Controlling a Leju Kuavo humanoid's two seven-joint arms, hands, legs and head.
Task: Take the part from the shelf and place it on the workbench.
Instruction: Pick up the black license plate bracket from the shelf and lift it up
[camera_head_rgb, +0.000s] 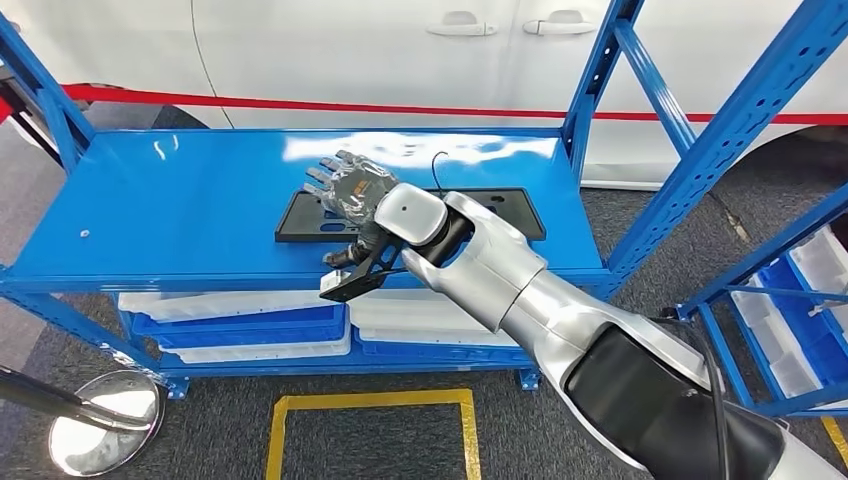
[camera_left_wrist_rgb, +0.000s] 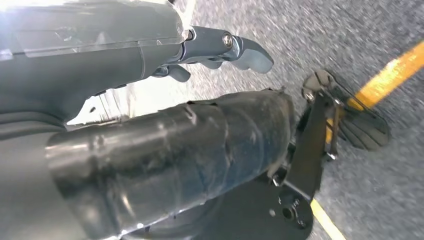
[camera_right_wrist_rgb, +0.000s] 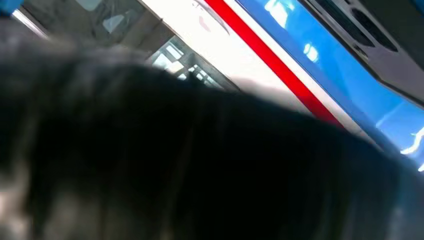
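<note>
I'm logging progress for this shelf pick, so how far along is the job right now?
Done: the right hand has reached over the black part on the blue shelf. In hand: fingers spread above the part's left end, no grip visible. Left: grasp it, lift it off and carry it to the workbench.

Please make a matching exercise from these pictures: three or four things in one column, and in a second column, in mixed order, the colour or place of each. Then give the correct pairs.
Things:
1. flat black part
2. right hand
3. yellow floor marking
4. white and blue trays

Places:
A. on the lower level, under the blue shelf top
B. on the grey carpet before the shelf
C. lying on the blue shelf top
D. over one end of the black part, fingers spread

Pairs: 1-C, 2-D, 3-B, 4-A
</note>
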